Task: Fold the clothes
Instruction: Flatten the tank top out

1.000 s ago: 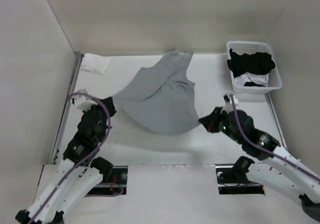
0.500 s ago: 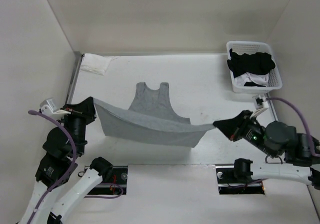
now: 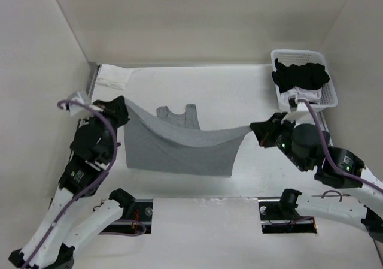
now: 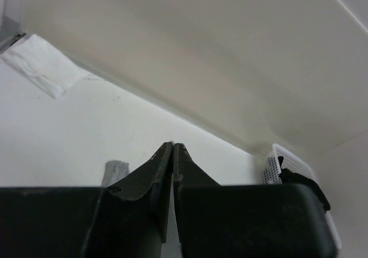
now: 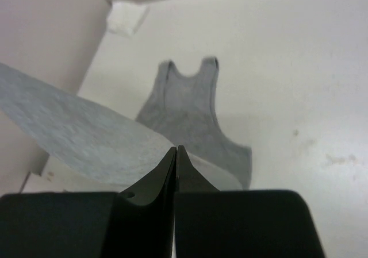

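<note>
Basket (image 3: 331, 95) of white perforated plastic sits at the back right of the white table (image 3: 239, 92), holding black garments (image 3: 299, 74) over a white one (image 3: 299, 95). Top view: the plain mid-grey jersey sleeveless tank top (image 3: 179, 152) is left of the basket and nearer the arm bases. Its hem edge is lifted and sags in a line between both grippers, and its strap end lies flat on the table. The left gripper (image 3: 122, 109), far left of the basket, is clamped on one hem corner. The right gripper (image 3: 256, 129), just below-left of the basket, is clamped on the other. A small folded white cloth (image 3: 114, 76) lies at the back corner opposite the basket. Left wrist view: fingertips (image 4: 167, 153) are pressed to a hairline slit and the fabric between them isn't visible from here. A grey scrap of tank top shows beside the left finger, with the basket far right. Right wrist view: the tips are together and pinching the tank top. A grey sheet fans left from them, the strap end lies flat beyond, and the white cloth is at the far corner.
</note>
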Robot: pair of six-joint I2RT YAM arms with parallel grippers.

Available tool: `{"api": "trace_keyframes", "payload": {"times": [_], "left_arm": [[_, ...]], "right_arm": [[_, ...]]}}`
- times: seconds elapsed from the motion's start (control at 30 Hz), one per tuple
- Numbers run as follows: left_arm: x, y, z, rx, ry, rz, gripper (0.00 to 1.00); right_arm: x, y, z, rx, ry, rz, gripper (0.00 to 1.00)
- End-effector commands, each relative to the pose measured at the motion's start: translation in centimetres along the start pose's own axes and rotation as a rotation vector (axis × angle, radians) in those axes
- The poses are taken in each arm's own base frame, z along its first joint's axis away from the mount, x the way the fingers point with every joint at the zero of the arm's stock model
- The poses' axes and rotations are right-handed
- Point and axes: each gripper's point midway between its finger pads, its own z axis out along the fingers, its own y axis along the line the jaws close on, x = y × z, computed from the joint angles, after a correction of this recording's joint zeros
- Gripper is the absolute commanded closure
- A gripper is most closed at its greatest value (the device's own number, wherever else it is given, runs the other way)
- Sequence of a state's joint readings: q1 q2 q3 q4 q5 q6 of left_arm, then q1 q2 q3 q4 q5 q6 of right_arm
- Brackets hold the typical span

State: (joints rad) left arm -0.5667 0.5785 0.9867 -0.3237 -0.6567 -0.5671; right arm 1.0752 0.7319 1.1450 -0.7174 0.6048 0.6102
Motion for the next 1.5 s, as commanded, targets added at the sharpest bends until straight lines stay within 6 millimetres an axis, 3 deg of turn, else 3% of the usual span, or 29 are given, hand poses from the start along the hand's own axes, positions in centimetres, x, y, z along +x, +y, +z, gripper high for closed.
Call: {"api": "trace_keyframes", "payload": {"times": [0.0, 0.13, 0.2, 0.27, 0.33, 0.4, 0.7, 0.77, 0.87, 1.0, 1.07, 1.13, 1.27, 1.37, 1.47], "left_arm": [[-2.8, -5.2, 4.1, 0.082, -0.109, -0.064, 0.97], [-5.6, -7.7, 11.5, 0.034, -0.181, -0.039, 0.97], [-7.4, -9.2, 15.2, 0.044, -0.172, -0.039, 0.98], [-10.1, -11.0, 16.5, 0.079, -0.175, -0.054, 0.99], [-14.0, -12.4, 15.2, 0.121, -0.236, -0.076, 0.99], [-17.3, -13.2, 12.6, 0.161, -0.303, -0.088, 0.99], [-25.0, -13.9, 1.3, 0.276, -0.486, -0.158, 0.99], [-26.4, -14.3, -0.8, 0.307, -0.51, -0.178, 0.99], [-27.8, -14.5, -2.7, 0.332, -0.536, -0.185, 0.99], [-27.6, -14.6, -2.7, 0.327, -0.518, -0.176, 0.99], [-26.4, -14.4, -1.4, 0.305, -0.494, -0.158, 0.99], [-24.2, -14.3, 1.0, 0.277, -0.443, -0.126, 0.99], [-17.7, -12.6, 8.1, 0.172, -0.324, -0.052, 0.99], [-12.5, -10.2, 13.9, 0.086, -0.226, -0.014, 0.99], [-8.7, -7.9, 19.2, 0.021, -0.155, 0.005, 0.99]], "right_arm": [[-9.6, 4.2, 1.2, -0.101, -0.229, -0.014, 1.0], [-18.9, 4.1, 6.8, -0.032, -0.351, -0.023, 1.0], [-23.4, 4.2, 8.5, -0.03, -0.399, -0.016, 1.0], [-28.3, 4.6, 8.1, -0.022, -0.469, -0.026, 1.0], [-31.7, 6.1, 5.6, -0.041, -0.536, -0.043, 1.0], [-33.5, 7.6, 2.4, -0.076, -0.595, -0.056, 1.0], [-34.5, 9.3, -11.8, -0.189, -0.784, 0.004, 1.0], [-34.6, 9.3, -13.6, -0.214, -0.788, 0.017, 1.0], [-34.6, 9.3, -14.1, -0.196, -0.772, 0.015, 1.0], [-35.0, 10.2, -13.3, -0.128, -0.786, -0.045, 1.0], [-34.9, 11.0, -12.3, -0.098, -0.797, -0.08, 1.0], [-34.7, 10.6, -10.2, 0.004, -0.812, -0.143, 1.0], [-32.5, 10.3, -2.8, 0.074, -0.75, -0.228, 1.0], [-30.7, 9.2, 3.9, 0.056, -0.645, -0.222, 1.0], [-29.7, 7.3, 10.6, 0.047, -0.556, -0.207, 1.0]]}}
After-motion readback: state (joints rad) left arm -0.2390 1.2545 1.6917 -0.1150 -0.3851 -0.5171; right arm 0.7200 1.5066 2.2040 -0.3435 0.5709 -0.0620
